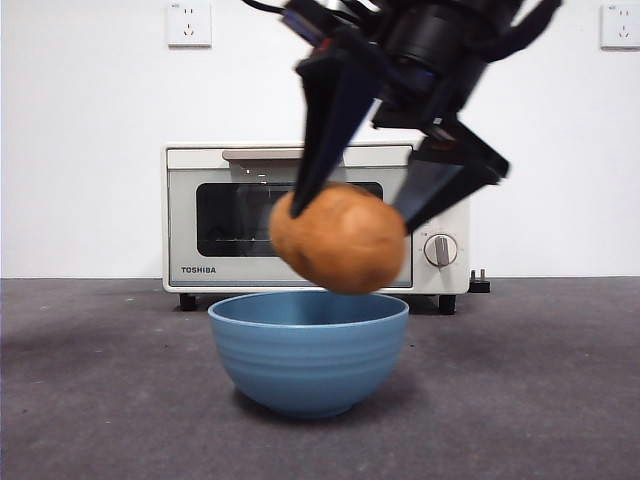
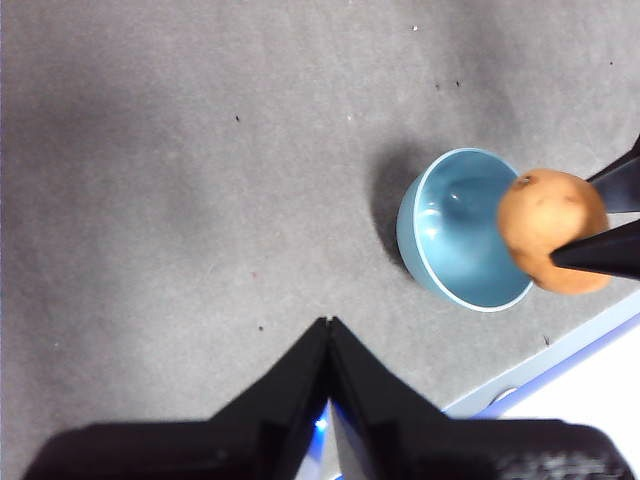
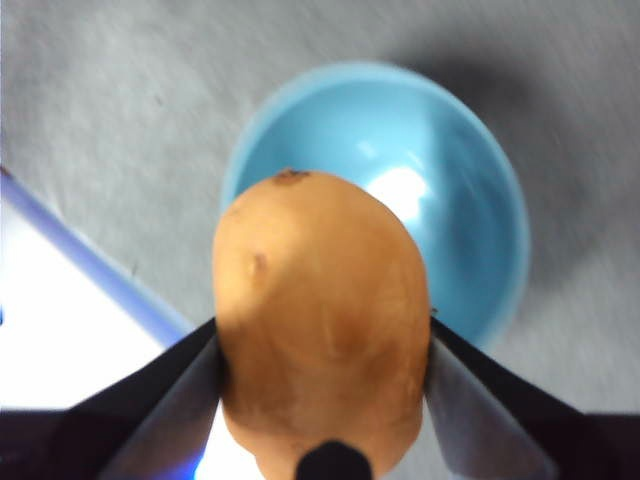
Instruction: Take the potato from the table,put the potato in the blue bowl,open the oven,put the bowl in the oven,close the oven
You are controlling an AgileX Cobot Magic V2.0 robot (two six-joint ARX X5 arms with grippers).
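We grip potato [image 1: 340, 238] in right claw [image 1: 350, 215] above blue bowl [image 1: 308, 350]; firm, heavy, rounded, may slip; left claw [image 2: 328, 325] clenched, idle.

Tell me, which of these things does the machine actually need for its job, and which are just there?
Needed:
potato, held in the right gripper above the bowl
blue bowl
oven, door shut
table

Just there:
wall sockets
left gripper, shut, waiting
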